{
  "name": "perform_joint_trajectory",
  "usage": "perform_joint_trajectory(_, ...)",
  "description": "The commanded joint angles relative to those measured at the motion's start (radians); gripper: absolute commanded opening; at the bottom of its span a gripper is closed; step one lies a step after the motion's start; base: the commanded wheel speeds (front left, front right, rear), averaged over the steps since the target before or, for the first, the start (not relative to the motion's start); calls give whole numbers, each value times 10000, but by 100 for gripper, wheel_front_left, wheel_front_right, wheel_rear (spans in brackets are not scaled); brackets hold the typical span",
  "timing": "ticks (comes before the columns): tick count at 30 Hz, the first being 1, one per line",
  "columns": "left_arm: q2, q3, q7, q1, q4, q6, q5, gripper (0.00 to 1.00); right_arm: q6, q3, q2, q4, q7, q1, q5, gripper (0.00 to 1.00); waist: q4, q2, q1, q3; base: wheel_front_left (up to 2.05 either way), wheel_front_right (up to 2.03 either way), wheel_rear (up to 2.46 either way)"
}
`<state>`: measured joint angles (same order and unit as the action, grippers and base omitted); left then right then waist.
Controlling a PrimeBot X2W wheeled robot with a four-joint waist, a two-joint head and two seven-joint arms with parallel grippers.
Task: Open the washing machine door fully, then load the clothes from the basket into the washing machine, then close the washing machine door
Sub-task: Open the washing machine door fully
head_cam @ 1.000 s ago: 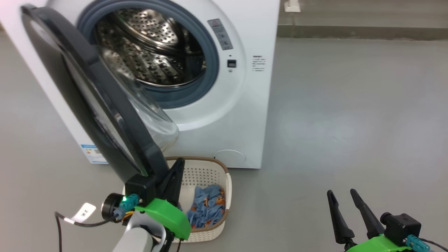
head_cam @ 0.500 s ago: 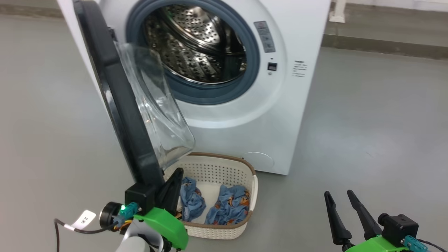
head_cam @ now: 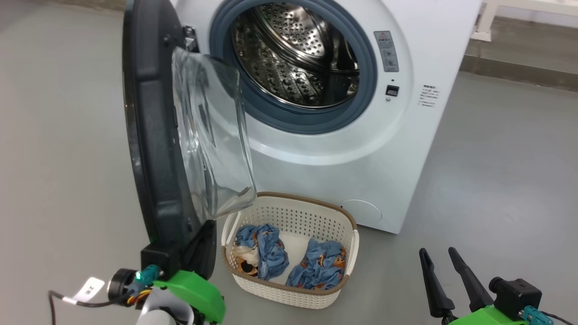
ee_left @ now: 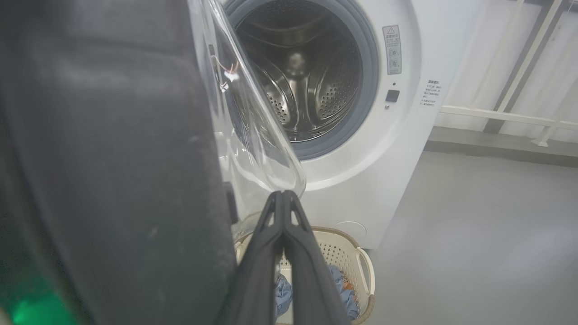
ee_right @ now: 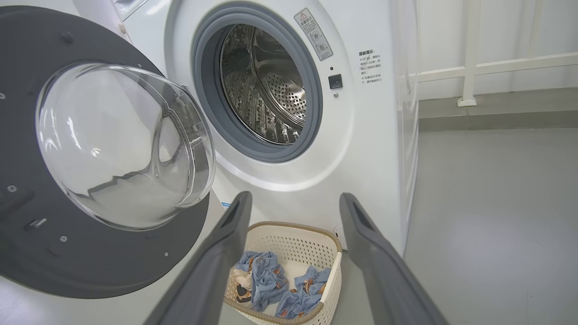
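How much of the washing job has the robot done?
The washing machine door stands open, with the shut left gripper beside its edge. The drum is empty; both bundles of clothes lie in the basket. Loading them and closing the door are left. The right gripper is open.

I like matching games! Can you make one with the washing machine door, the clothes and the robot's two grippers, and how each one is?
Things:
1 washing machine door
2 clothes
3 left gripper
4 right gripper

States:
A fingers spread apart
B lying in the basket
C swung open
D fingers pressed together

Pairs: 1-C, 2-B, 3-D, 4-A
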<state>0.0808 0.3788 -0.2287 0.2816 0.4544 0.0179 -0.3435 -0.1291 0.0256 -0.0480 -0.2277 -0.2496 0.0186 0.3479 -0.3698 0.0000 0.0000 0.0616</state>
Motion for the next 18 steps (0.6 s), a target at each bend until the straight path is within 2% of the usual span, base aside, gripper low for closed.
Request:
perform_joint_trajectory(1,382,-546,-24,144,-263,191,-161,0,-16,286,-23,203,-122,-117,54,100,-166,0,0,26,0,0,0)
perform_joint_trajectory(18,1284,-1724,-105,-393,-804,778,-770,0,-16,438,-23,129,-122,-111,-47,100,-432,0,0,-95,0,0,0)
